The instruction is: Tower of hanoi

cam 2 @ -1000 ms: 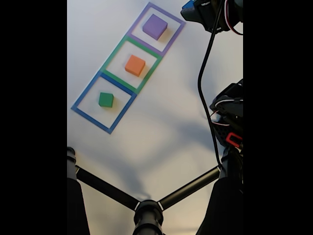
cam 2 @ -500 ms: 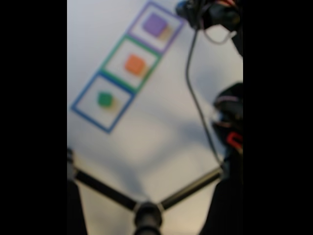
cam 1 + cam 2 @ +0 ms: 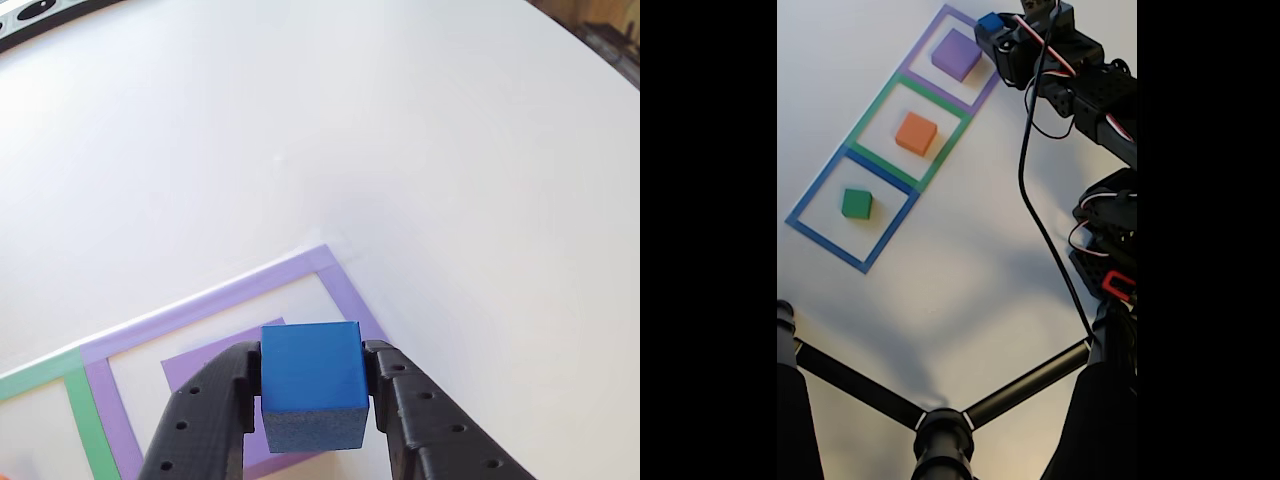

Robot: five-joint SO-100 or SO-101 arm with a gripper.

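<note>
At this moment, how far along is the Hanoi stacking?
Nothing looks stacked yet: the green block, orange block and purple block each sit alone in separate taped squares. In hand: the gripper clamps the blue cube over the purple block's edge. Left: all of the stacking.

1. The two-finger gripper [image 3: 312,400] is matte black printed plastic, with two broad, flat fingers [image 3: 205,420] that curve gently along their outer edges.
2. Each finger carries a row of small round holes along its top face, seen in the other view.
3. In the fixed view the black plastic arm [image 3: 1085,95] is built of blocky black segments, with boxy motor housings at the joints.
4. A long black cable [image 3: 1025,190] hangs in a loose curve beside the arm.
5. Thin red and white wires [image 3: 1040,50] loop over the upper segments.
6. A small red part [image 3: 1118,284] shows low on the arm's body.
</note>
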